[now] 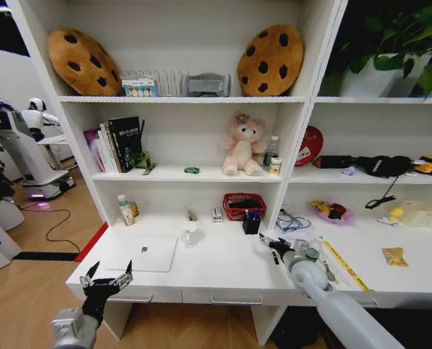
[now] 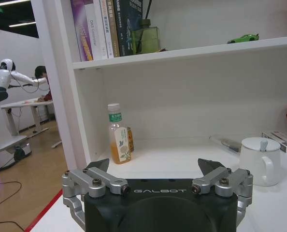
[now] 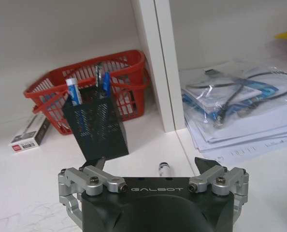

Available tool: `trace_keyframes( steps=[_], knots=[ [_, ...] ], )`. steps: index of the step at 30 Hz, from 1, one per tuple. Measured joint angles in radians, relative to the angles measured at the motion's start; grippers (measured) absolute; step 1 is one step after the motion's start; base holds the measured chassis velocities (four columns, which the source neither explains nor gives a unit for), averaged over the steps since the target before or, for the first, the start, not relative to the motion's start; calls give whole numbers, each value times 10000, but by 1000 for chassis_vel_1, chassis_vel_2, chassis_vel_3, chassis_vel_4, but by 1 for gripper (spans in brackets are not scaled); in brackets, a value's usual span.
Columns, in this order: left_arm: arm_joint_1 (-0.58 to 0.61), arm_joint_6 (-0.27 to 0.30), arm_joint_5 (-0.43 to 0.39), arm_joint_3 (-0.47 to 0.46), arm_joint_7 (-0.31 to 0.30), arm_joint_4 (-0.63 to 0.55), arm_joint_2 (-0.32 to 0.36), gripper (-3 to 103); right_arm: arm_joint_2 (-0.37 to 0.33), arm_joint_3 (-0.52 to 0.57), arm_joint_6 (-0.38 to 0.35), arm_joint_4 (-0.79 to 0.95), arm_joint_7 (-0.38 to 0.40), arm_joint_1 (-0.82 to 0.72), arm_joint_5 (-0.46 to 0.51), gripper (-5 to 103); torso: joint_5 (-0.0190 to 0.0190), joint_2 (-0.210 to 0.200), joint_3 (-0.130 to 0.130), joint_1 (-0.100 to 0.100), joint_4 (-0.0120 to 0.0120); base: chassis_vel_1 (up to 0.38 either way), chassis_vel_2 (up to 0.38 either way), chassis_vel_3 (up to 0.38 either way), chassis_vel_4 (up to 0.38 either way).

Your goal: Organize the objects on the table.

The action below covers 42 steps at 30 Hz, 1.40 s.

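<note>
The right gripper [image 3: 152, 166] is spread wide, empty, above a pen [image 3: 163, 169] pointing at the cup [image 3: 99, 129]. The left gripper [image 1: 108, 275], spread, waits near the laptop [image 1: 142, 253].

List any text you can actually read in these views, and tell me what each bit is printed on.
"GALBOT": on the black body of the left claw, in its wrist view.
"GALBOT": on the black body of the right claw, in its wrist view.
Too small or blurred to read: the standing books' spines, the green-capped drink bottle's label, the small white box with a red mark.
</note>
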Motion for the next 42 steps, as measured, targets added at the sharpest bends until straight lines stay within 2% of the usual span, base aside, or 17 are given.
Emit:
trace_keyframes(
  steps=[14, 15, 17, 18, 19, 20, 22, 23, 25, 26, 28, 29, 31, 32, 35, 37, 42],
  knots=[
    [0, 0, 0, 1, 0, 0, 0, 100, -22, -159, -379, -523, -39, 189, 288, 98, -1, -1, 0, -1, 0, 0, 0, 0, 0],
    [-1, 0, 0, 1, 0, 0, 0, 100, -24, -173, -400, -557, -34, 209, 249, 88, -1, -1, 0, 0, -1, 0, 0, 0, 0],
    [0, 0, 0, 1, 0, 0, 0, 100, -22, -188, -414, -617, 4, 230, 153, 88, -1, -1, 0, 0, 0, 0, 0, 0, 0],
    [0, 0, 0, 1, 0, 0, 0, 100, -22, -203, -437, -664, 11, 242, 88, 78, 0, -1, 0, 0, 0, 0, 0, 0, 0],
    [0, 0, 0, 1, 0, 0, 0, 100, -22, -230, -482, -721, 16, 254, 25, 78, -1, -1, -1, 0, -1, 0, 0, 0, 0],
    [0, 0, 0, 1, 0, 0, 0, 100, -23, -249, -506, -751, 18, 261, -15, 66, 0, -1, 0, 0, -1, 0, 0, 0, 0],
    [0, 0, 0, 1, 0, 0, 0, 100, -38, -277, -539, -797, -1, 279, -103, 66, -3, 0, -1, 0, 0, 0, 0, 0, 0],
    [-1, 0, 0, 1, 0, 0, 0, 100, -64, -310, -558, -864, -96, 289, -232, 56, -4, 0, -2, -1, 0, 0, 0, 0, 0],
    [0, -1, 0, 1, 0, 0, 0, 100, -88, -345, -566, -935, -225, 310, -348, 56, -4, 0, -2, -2, -1, 0, 0, 0, 0],
    [-1, 0, 0, 1, 0, 0, 0, 100, -116, -398, -583, -1065, -390, 358, -478, 44, -6, 1, -3, -3, -2, 0, 0, 0, 0],
    [0, 0, 0, 1, 0, 0, 0, 100, -118, -427, -598, -1150, -452, 401, -529, 44, -8, 1, -3, -4, -2, 0, 0, 0, 0],
    [0, 0, 0, 1, 0, 0, 0, 100, -118, -458, -610, -1238, -532, 441, -619, 34, -8, 2, -3, -4, -1, 0, 0, 0, 0],
    [-1, 0, 0, 1, 0, 0, 0, 100, -119, -464, -610, -1284, -592, 450, -688, 34, -7, 2, -3, -4, -4, 0, 0, 0, 0],
    [0, 0, 0, 1, 0, -1, 0, 100, -125, -464, -613, -1292, -618, 450, -716, 23, -6, 2, -3, -3, -4, 0, 0, 0, 0],
    [-1, -1, 0, 3, 1, 0, 0, 100, -130, -482, -616, -1257, -684, 446, -717, 23, 1, 1, -3, -3, -1, 0, 0, 0, 0],
    [-1, 0, 0, 2, 0, -1, 0, 100, -156, -466, -559, -1152, -889, 421, -652, 11, 5, 1, 0, -3, 2, 0, 0, 0, 0],
    [-1, 0, 0, 2, 0, 0, 0, 100, -117, -463, -497, -859, -853, 412, -556, 11, 4, -1, 1, -2, 1, 0, 0, 0, 0]
  ],
)
